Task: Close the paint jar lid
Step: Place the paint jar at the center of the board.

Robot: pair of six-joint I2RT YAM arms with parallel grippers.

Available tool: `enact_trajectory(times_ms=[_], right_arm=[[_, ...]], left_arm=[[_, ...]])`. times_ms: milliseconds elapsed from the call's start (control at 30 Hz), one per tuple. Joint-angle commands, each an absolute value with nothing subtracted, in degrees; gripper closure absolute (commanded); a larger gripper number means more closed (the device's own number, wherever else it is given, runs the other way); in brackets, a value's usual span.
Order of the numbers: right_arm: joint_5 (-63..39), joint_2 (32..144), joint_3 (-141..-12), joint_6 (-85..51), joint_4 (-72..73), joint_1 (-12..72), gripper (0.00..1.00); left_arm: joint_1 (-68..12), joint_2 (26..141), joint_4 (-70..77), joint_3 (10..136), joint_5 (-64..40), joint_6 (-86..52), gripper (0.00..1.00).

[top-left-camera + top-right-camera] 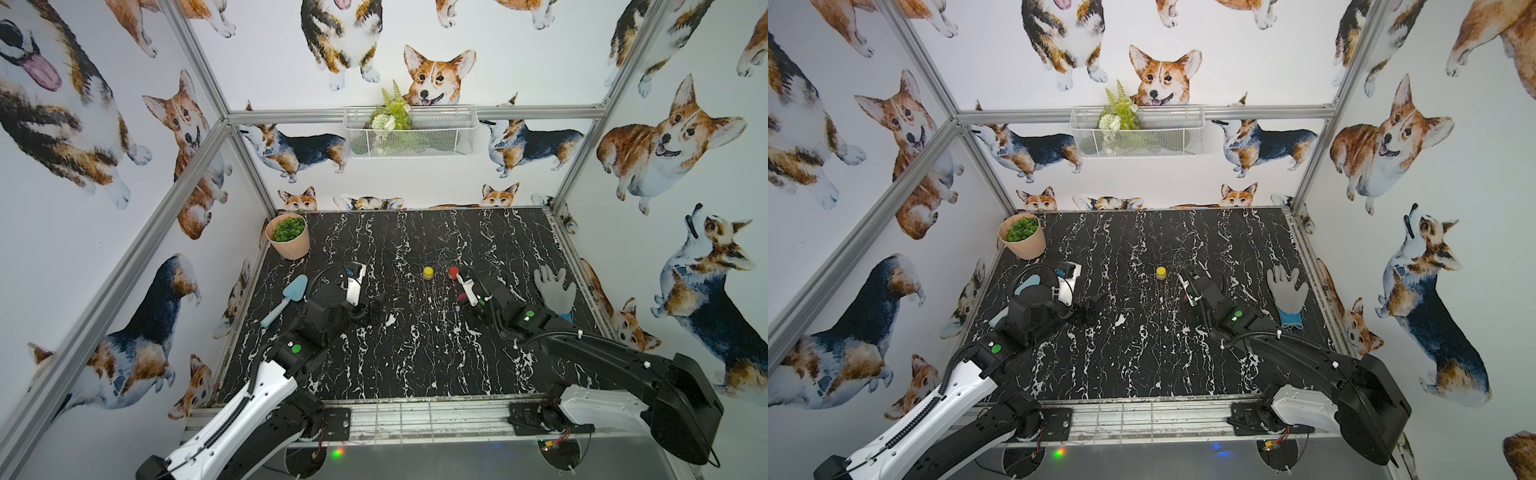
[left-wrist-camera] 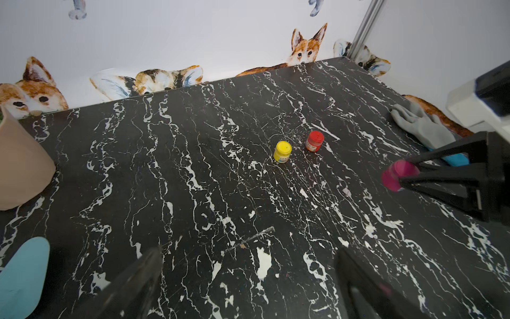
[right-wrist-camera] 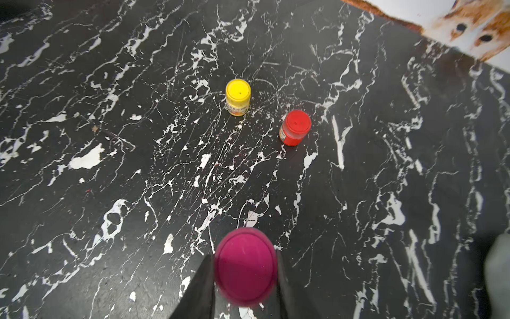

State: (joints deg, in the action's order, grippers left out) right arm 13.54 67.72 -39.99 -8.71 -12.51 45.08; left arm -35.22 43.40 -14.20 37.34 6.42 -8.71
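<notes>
Squarely between the black fingers of the right gripper (image 3: 244, 259) sits the magenta paint jar (image 3: 245, 268), round and smooth-topped, pinched at both sides over the table's right half. Just beyond stand a red jar (image 3: 295, 127) and a yellow jar (image 3: 238, 96), both capped, on the white-veined black marble table (image 3: 110, 82). The left gripper (image 2: 248, 262) hangs spread wide, holding nothing.

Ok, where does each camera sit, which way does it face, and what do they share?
Top views: high over the near edge, looking down toward the back wall; table, left arm and right arm show.
Left wrist: low, facing the back wall; the open left gripper frames it.
Right wrist: looks steeply down; the right gripper is shut on the magenta jar.
Shared: both wrist views show the yellow jar, red jar and magenta jar.
</notes>
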Motion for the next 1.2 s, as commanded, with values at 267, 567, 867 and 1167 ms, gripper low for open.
enact_trajectory(times_ms=[267, 567, 867, 1167], right_arm=[[12.59, 86.48, -41.06, -11.01, 7.73, 43.88, 0.72], [13.19, 96.99, -47.13, -8.98, 14.56, 43.59, 0.72], [14.41, 99.67, -46.6, -9.58, 15.85, 43.6, 0.69], [15.99, 99.51, -45.26, -9.17, 17.38, 43.59, 0.66]], left_arm=[[-35.16, 45.24, -13.14, 35.77, 8.88, -7.91, 0.0], [-35.16, 45.09, -14.33, 36.3, 10.15, -7.12, 0.0], [-35.16, 46.24, -13.79, 36.56, 9.76, -6.9, 0.0], [-35.16, 45.53, -13.7, 36.29, 9.75, -6.87, 0.0]])
